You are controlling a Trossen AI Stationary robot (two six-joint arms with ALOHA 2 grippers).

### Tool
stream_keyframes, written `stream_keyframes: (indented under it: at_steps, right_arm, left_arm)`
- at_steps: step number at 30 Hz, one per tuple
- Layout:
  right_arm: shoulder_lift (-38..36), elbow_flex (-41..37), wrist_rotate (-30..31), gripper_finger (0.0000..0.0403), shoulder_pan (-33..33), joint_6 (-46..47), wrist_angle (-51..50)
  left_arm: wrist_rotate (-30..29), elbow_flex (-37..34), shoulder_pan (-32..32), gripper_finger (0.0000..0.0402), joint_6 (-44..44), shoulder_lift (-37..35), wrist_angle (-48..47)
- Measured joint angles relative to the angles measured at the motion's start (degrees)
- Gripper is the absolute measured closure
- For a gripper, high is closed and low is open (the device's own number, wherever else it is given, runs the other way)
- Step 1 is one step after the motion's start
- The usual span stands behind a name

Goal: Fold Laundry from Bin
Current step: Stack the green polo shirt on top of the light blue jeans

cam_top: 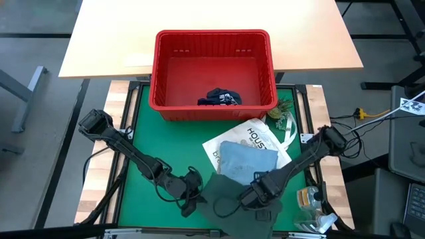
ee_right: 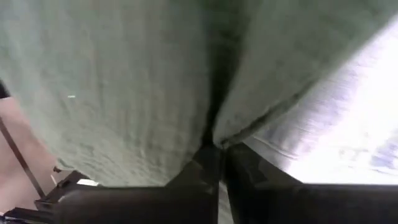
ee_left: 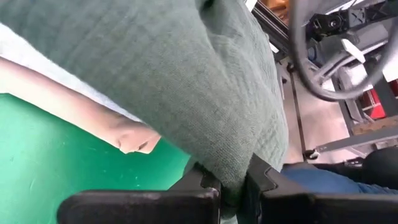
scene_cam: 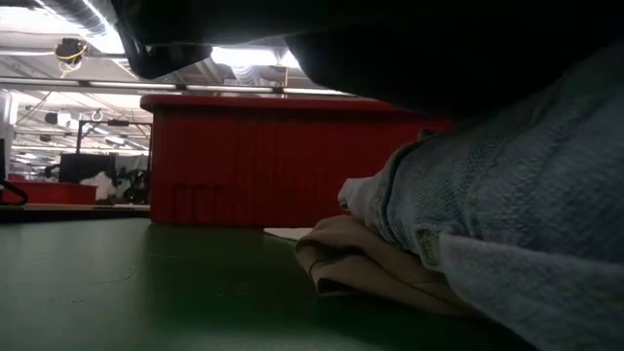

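**Both grippers pinching the olive garment at the table's near edge**

While the rectangular red plastic slotted bin [cam_top: 214, 73] sits at twelve o'clock in the high view, its long axis running nine to three, the dark olive-green soft garment [cam_top: 229, 199] lies spread at six o'clock, reaching the near edge of the green table mat [cam_top: 143, 133]. The left gripper [cam_top: 190, 197] meets the garment's nine-o'clock edge and the right gripper [cam_top: 255, 199] sits on its three-o'clock part. Just beyond the garment, towards twelve, a folded light blue shirt [cam_top: 247, 161] rests on a white printed tote bag [cam_top: 255, 136]. A bunched navy garment with white lettering [cam_top: 219, 99] lies in the bin against its near wall. Bare mat stays open from seven to ten o'clock; the three-o'clock side is crowded.

In the low view, the bin's wall [scene_cam: 283, 161] stands across the back, a folded beige garment [scene_cam: 366, 263] lies on the mat, and the blue shirt [scene_cam: 507, 214] rises over it at three o'clock. Open mat fills the nine-o'clock half.

In the left wrist view, the left gripper's fingers [ee_left: 205, 183] are pressed together on a fold of olive cloth [ee_left: 186, 74].

In the right wrist view, the right gripper [ee_right: 217, 163] is likewise clamped on an olive fold [ee_right: 124, 81].
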Motion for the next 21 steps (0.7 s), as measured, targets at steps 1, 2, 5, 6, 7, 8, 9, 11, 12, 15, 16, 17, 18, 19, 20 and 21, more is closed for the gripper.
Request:
stream_keyframes:
  at_steps: [1, 2, 5, 6, 7, 8, 9, 11, 12, 15, 16, 17, 18, 19, 20, 21]
  right_arm:
    - [0.00, 0.00, 0.07, 0.0395, 0.26, 0.04, 0.85]
    - [0.00, 0.00, 0.25, 0.0393, 0.59, 0.39, 1.74]
    - [0.00, 0.02, 0.39, 0.0385, 1.26, 3.17, 2.91]
    - [0.00, 0.16, 0.14, 0.0387, 1.51, 4.16, 2.68]
    - [0.00, 0.41, 0.05, 0.0391, 1.88, 4.91, 2.41]
    - [0.00, 0.83, 0.03, 0.0395, 2.19, 5.64, 2.14]
    - [0.00, 1.31, 0.02, 0.0397, 2.59, 6.07, 2.03]
    - [0.00, 2.89, 0.00, 0.0395, 3.53, 7.17, 2.05]
    - [0.00, 3.87, -0.02, 0.0393, 4.06, 7.75, 2.05]
    - [0.00, 7.52, 0.04, 0.0394, 5.78, 9.24, 2.22]
    - [0.00, 8.83, 0.27, 0.0397, 6.36, 9.53, 2.22]
    - [0.00, 10.10, 1.05, 0.0398, 6.95, 10.01, 2.26]
    - [0.00, 11.23, 2.08, 0.0399, 7.52, 10.77, 2.29]
    - [0.00, 12.28, 3.24, 0.0398, 8.02, 11.69, 2.30]
    - [0.00, 13.27, 4.35, 0.0396, 8.53, 12.80, 2.30]
    - [0.00, 14.16, 5.40, 0.0395, 9.06, 14.09, 2.41]
  left_arm:
    - [-0.05, 0.00, 0.00, 0.0391, 0.09, 0.00, 0.00]
    - [-0.08, 0.00, 0.00, 0.0391, 0.24, 0.00, 0.03]
    - [-0.24, 0.00, 0.00, 0.0391, 1.25, 0.00, 0.59]
    - [-0.24, 0.00, 0.03, 0.0391, 1.25, 0.00, 1.04]
    - [-0.24, 0.00, 0.09, 0.0391, 1.33, 0.00, 1.58]
    - [-0.20, 0.00, 0.17, 0.0391, 1.46, 0.00, 2.38]
    - [0.06, 0.02, 0.24, 0.0391, 1.50, 0.00, 3.32]
    - [1.13, 0.08, 0.49, 0.0391, 1.51, 0.00, 4.74]
    - [1.76, 0.09, 0.65, 0.0391, 1.49, 0.00, 5.33]
    - [2.34, 1.77, 0.99, 0.0391, 2.14, 0.02, 5.26]
    - [2.64, 2.96, 1.01, 0.0392, 3.20, 0.02, 5.06]
    - [3.30, 4.49, 1.09, 0.0394, 4.62, 0.02, 4.36]
    - [3.89, 6.26, 1.14, 0.0395, 5.95, 0.02, 3.24]
    - [4.57, 8.11, 1.25, 0.0396, 7.17, 0.00, 1.29]
    - [4.93, 10.21, 1.25, 0.0397, 8.20, 0.00, -1.19]
    - [5.01, 12.47, 1.25, 0.0397, 9.26, 0.02, -4.11]
